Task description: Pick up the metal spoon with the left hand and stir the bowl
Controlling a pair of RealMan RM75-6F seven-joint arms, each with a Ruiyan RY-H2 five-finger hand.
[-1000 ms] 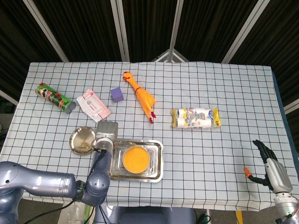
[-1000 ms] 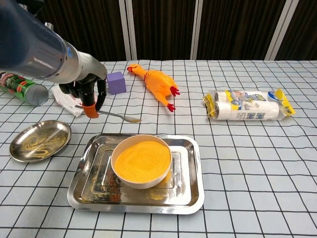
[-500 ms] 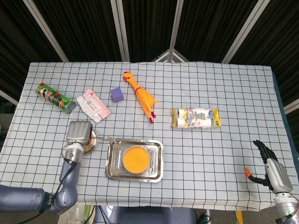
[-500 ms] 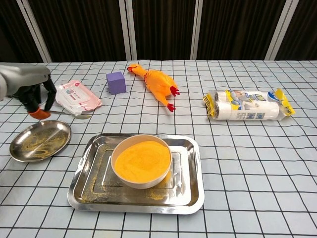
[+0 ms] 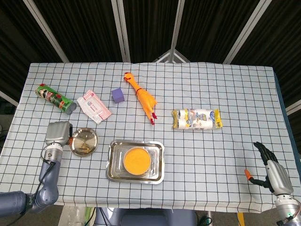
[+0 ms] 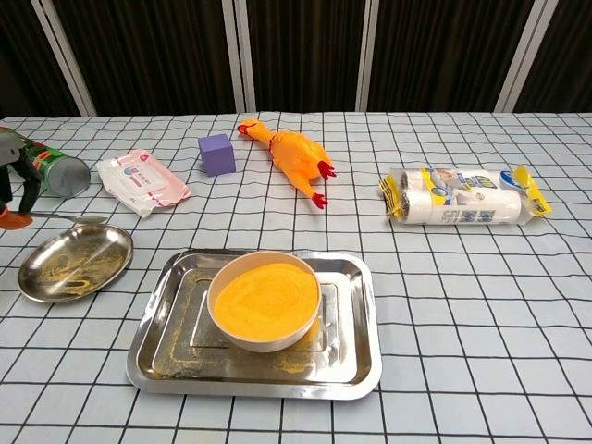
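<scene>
While held at the table's far left edge, left hand (image 6: pixel 11 190) pinched the metal spoon (image 6: pixel 63 219) by its handle, bowl end just over the rim of the small round dish (image 6: pixel 72 264). Well right of that, orange-filled bowl (image 6: pixel 265 299) sat inside the steel tray (image 6: pixel 356 351). Off the near right corner, right hand (image 5: pixel 272 168) hung with fingers spread, holding nothing.

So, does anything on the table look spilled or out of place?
Yes. Yellow-orange powder lies scattered on the tray floor around the bowl, and on the small round plate. The green can lies on its side.
</scene>
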